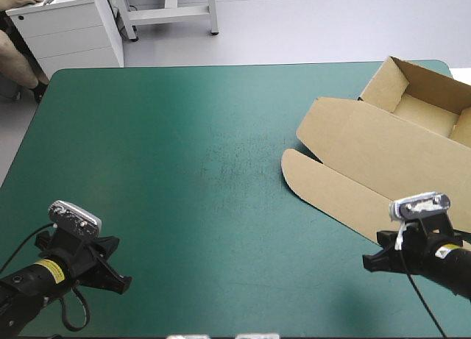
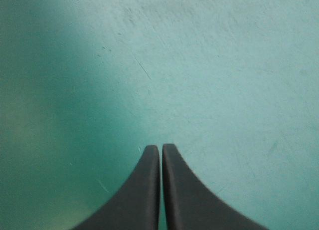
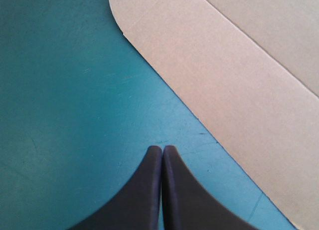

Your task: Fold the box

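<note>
1. At the tabletop's (image 1: 184, 170) far right corner lies the brown box (image 1: 430, 111), tray walls raised, its lid (image 1: 383, 151) flat toward the near edge.
2. Left jaws: pressed together over bare teal-green cover (image 2: 199, 65), well apart from the box.
3. Right jaws: pressed together, just beside the lid's edge.

Quantity list, as observed.

Table (image 1: 184, 170), rectangular with rounded corners, under a teal-green cover: one.

Box (image 1: 346, 133), a cut sheet of brown board: one. It comprises one open tray section (image 1: 386, 81) with raised walls, one flat lid panel (image 1: 397, 170), and one rounded flap (image 1: 305, 177) at the lid's free edge. The tray runs past the table's right edge, so its walls cannot be counted in full.

Grippers: two, namely one left gripper (image 2: 160, 147) and one right gripper (image 3: 162, 147).

Fingers (image 2: 144, 190), broad, black and fin-shaped: two per gripper, four in total.
</note>
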